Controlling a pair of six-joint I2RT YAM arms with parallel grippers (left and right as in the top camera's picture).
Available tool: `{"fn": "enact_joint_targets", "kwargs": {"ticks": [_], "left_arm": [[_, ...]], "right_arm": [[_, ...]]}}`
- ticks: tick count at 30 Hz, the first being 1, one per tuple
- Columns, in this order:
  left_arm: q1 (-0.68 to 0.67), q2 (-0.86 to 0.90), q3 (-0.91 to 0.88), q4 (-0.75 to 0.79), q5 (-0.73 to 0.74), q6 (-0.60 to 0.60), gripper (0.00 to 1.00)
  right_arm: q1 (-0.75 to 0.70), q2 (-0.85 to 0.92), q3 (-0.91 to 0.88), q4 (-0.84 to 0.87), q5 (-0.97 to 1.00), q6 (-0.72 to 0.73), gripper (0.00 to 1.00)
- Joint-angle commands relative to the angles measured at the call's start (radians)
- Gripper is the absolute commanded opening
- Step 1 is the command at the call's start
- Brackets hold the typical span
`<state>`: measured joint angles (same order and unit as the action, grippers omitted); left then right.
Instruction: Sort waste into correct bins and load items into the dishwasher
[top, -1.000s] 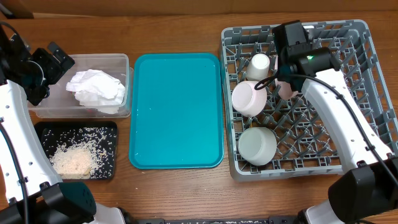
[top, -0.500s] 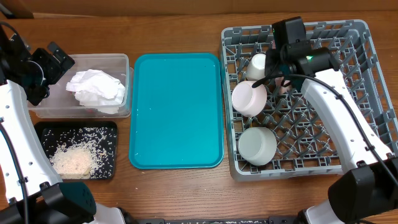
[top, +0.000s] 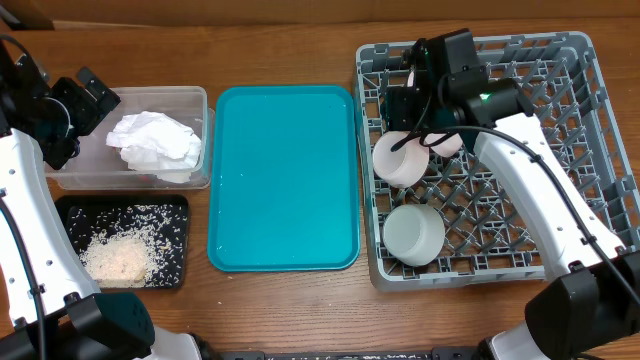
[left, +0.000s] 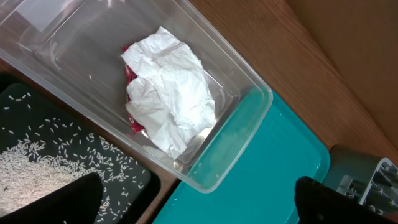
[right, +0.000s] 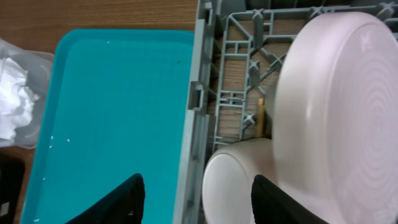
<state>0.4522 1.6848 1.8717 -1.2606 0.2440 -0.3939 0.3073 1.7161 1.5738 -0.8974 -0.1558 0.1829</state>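
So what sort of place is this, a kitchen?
Likely a robot test bench staged as a dish-clearing station, not a real kitchen: a wooden table holds a grey dish rack, a teal tray and a clear waste tub, between a left arm and a right arm.

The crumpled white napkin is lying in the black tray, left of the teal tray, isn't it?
Not quite: the napkin lies in the clear tub, left of the teal tray. The black tray holds the rice grains. The overhead view shows it.

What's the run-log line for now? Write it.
right hand open beside plate in rack | left hand open near clear tub | napkin in tub | rice in black tray
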Motion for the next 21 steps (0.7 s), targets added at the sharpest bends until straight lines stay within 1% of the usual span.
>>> {"fn": "enact_joint_targets", "kwargs": {"ticks": [1, 5, 6, 7, 8, 10, 17, 19, 21], "left_arm": [[-0.002, -0.003, 0.022, 0.001, 0.008, -0.011, 1.00], [-0.002, -0.003, 0.022, 0.001, 0.008, -0.011, 1.00], [-0.002, -0.003, 0.022, 0.001, 0.008, -0.011, 1.00], [-0.002, -0.003, 0.022, 0.001, 0.008, -0.011, 1.00], [-0.002, -0.003, 0.022, 0.001, 0.008, -0.011, 1.00], [-0.002, -0.003, 0.022, 0.001, 0.008, -0.011, 1.00], [-0.002, -0.003, 0.022, 0.001, 0.008, -0.011, 1.00], [-0.002, -0.003, 0.022, 0.001, 0.008, -0.011, 1.00], [-0.002, -0.003, 0.022, 0.001, 0.008, -0.011, 1.00]], "right_arm": [[0.018, -0.001, -0.002, 0.000, -0.021, 0.004, 0.51], [0.051, 0.002, -0.002, -0.008, -0.021, 0.004, 0.41], [0.060, 0.003, -0.002, -0.010, -0.021, 0.004, 0.35], [0.071, 0.008, -0.002, -0.013, -0.021, 0.004, 0.24], [0.084, 0.014, -0.002, -0.015, -0.021, 0.004, 0.17], [0.110, 0.034, -0.002, -0.013, 0.001, 0.004, 0.10], [0.138, 0.127, -0.002, -0.012, 0.308, 0.004, 0.07], [0.127, 0.136, -0.002, -0.015, 0.424, 0.004, 0.04], [0.117, 0.132, 0.000, -0.017, 0.476, 0.004, 0.04]]}}
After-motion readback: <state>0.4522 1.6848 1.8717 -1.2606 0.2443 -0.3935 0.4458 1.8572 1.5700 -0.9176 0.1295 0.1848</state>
